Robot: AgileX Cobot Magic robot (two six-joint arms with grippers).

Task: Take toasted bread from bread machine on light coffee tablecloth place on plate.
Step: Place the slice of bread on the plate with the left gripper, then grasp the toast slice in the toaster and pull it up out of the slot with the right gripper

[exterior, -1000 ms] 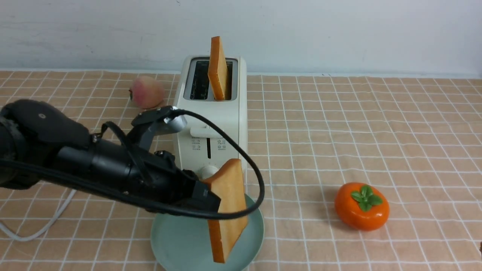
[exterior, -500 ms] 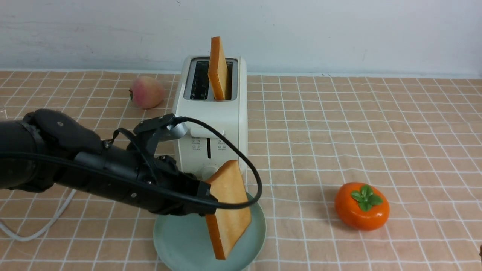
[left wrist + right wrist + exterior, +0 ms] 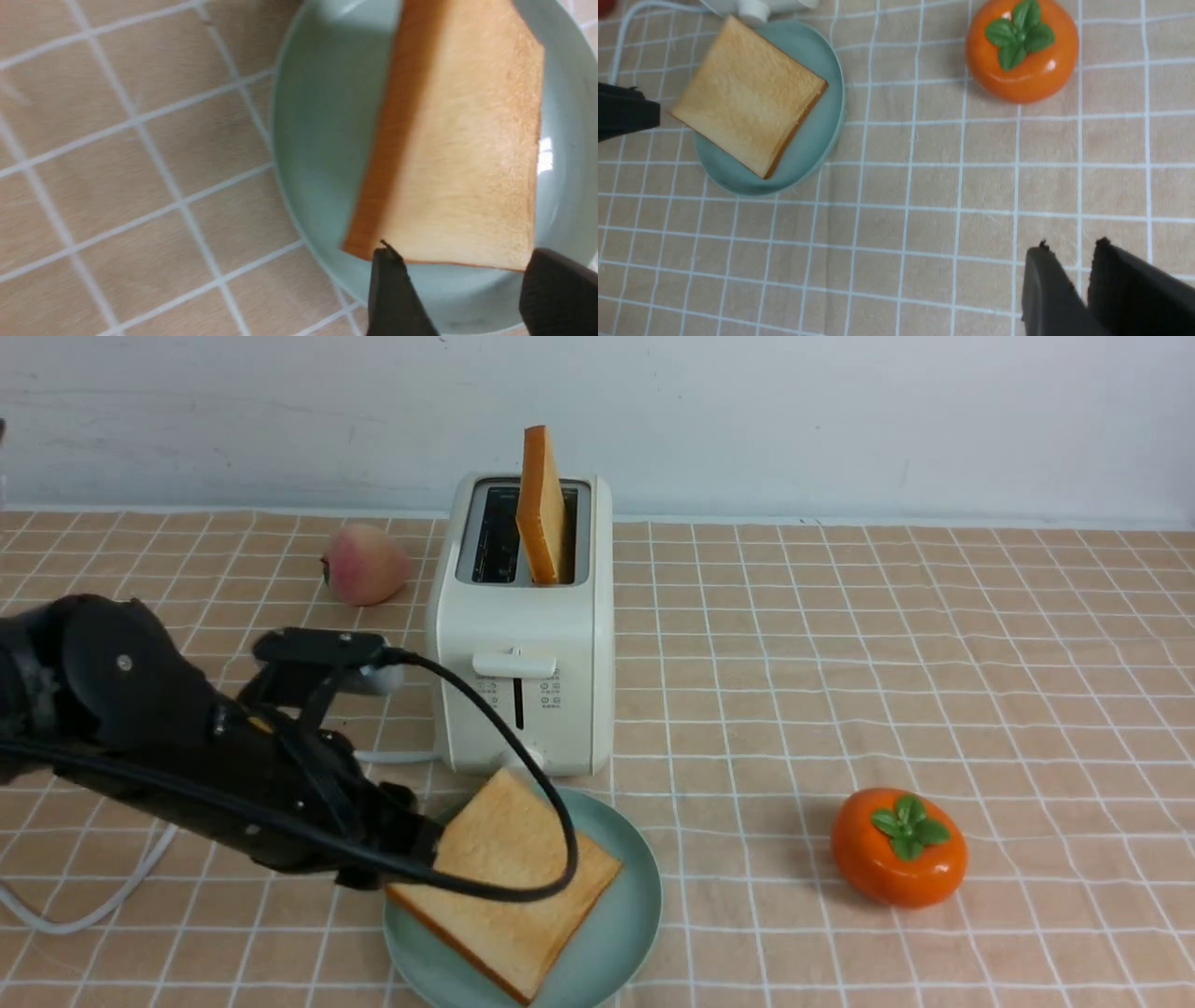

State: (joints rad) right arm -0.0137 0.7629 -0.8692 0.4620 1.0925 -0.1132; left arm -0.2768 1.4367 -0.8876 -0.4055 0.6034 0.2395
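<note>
From the front, the job looks about half done. One slice of toasted bread point(image 3: 509, 887) is settling face up on the plate point(image 3: 627, 905), which sits on the light coffee tablecloth point(image 3: 840, 663) just in front of the bread machine point(image 3: 523, 691). The slice is turned cornerwise, and the corner nearest the left arm point(image 3: 215, 756) pokes out past the rim. The second slice point(image 3: 540, 513) stands upright in the right-hand slot of the machine, well clear of either arm, so by my reckoning it is what remains to be fetched. In the left wrist view, the left fingers point(image 3: 395, 294) are spread wide and hold nothing. The plated slice lies just beyond their tips, its near edge running across the gap between them. One tip looks to sit right at that edge, though I cannot tell whether it touches. The slice seems to have been let go and to be still tipping down onto the plate. In the right wrist view, the right fingers point(image 3: 1048, 294) are drawn nearly together with only a thin slit between them and nothing in it. They hang over bare cloth, well apart from the plate and its slice, with an orange persimmon point(image 3: 1022, 51) off to one side.
</note>
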